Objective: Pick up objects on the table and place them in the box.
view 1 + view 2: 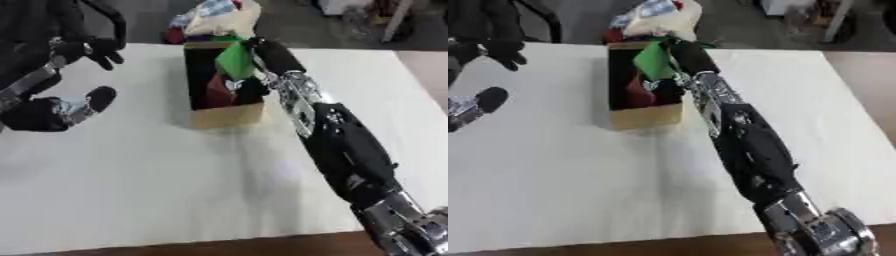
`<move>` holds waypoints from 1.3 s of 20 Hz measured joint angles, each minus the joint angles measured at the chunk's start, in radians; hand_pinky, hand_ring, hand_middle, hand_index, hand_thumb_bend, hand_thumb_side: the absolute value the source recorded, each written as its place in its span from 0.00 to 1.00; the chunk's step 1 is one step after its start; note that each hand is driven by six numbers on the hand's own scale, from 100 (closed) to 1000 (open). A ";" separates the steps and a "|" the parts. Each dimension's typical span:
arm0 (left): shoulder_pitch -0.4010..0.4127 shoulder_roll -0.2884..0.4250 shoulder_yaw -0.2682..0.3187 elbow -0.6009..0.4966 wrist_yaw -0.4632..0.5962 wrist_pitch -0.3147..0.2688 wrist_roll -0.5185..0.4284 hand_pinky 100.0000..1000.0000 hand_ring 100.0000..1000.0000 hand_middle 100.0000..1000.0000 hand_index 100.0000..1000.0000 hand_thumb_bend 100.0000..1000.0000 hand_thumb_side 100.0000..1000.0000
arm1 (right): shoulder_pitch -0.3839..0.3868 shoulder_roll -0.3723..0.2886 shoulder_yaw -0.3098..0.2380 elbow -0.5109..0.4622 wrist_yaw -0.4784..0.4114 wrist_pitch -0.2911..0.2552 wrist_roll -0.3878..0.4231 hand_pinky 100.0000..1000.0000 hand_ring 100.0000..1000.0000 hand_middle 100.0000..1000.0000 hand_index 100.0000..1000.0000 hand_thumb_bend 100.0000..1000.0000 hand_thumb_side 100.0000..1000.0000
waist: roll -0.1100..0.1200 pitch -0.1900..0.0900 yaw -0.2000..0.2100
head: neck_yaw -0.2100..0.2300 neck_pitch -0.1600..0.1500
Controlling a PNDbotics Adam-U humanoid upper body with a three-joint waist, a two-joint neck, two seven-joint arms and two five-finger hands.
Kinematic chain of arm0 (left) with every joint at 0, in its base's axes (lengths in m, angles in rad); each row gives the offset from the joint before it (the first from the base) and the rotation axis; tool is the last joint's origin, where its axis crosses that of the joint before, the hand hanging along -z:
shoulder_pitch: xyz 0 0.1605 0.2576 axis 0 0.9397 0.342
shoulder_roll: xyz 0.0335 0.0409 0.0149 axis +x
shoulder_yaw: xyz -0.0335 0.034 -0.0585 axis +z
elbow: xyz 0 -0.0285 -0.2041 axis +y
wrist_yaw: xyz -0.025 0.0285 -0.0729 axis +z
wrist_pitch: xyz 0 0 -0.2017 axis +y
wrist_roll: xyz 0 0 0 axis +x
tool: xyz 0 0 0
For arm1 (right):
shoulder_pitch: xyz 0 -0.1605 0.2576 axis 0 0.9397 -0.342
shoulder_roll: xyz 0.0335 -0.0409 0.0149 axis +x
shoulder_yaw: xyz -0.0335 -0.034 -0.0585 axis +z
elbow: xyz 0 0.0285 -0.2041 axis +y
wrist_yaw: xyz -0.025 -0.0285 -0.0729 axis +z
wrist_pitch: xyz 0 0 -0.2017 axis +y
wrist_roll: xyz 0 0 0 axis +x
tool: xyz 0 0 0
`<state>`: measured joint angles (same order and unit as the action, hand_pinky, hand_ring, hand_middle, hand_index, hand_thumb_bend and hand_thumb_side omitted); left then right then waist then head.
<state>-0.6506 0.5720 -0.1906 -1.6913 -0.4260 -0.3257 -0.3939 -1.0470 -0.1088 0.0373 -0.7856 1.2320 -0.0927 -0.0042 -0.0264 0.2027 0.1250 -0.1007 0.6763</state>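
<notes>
While the right hand (267, 52) reaches over the cardboard box (226, 115) on the white surface (157, 175), its fingers are curled round a green object (233, 59) held above the box's open top. Red and dark items lie inside. At the left edge, the left hand (87, 102) rests with fingers relaxed, holding nothing.

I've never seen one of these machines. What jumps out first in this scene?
The long black and silver right arm stretches across the white table, its right hand at the top of a cardboard box near the far edge. A bright green item sits at the box's mouth beside that hand. The left hand hangs at the upper left.
</notes>
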 measured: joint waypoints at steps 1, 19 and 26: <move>0.000 0.000 0.000 0.000 0.000 0.001 -0.001 0.75 0.67 0.69 0.95 0.20 0.95 | 0.000 0.000 0.000 0.001 0.006 0.003 0.007 0.86 0.87 0.94 1.00 0.53 0.71 | 0.000 0.000 -0.002 | 0.000 0.000; 0.017 0.000 0.005 0.008 0.002 0.007 -0.003 0.75 0.66 0.69 0.95 0.17 0.98 | 0.003 -0.015 0.021 -0.174 -0.077 0.037 -0.130 0.83 0.89 0.97 1.00 0.67 0.79 | 0.000 0.001 -0.038 | 0.006 -0.001; 0.054 0.000 0.030 0.011 0.005 0.022 0.035 0.74 0.66 0.69 0.96 0.12 0.98 | 0.120 -0.127 0.088 -0.377 -0.369 0.008 -0.195 0.77 0.85 0.87 0.97 0.53 0.72 | 0.007 0.000 -0.095 | 0.043 -0.001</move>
<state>-0.5969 0.5724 -0.1607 -1.6806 -0.4213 -0.3033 -0.3589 -0.9275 -0.2354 0.1252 -1.1631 0.8627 -0.0845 -0.1991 -0.0195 0.2028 0.0304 -0.0573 0.6757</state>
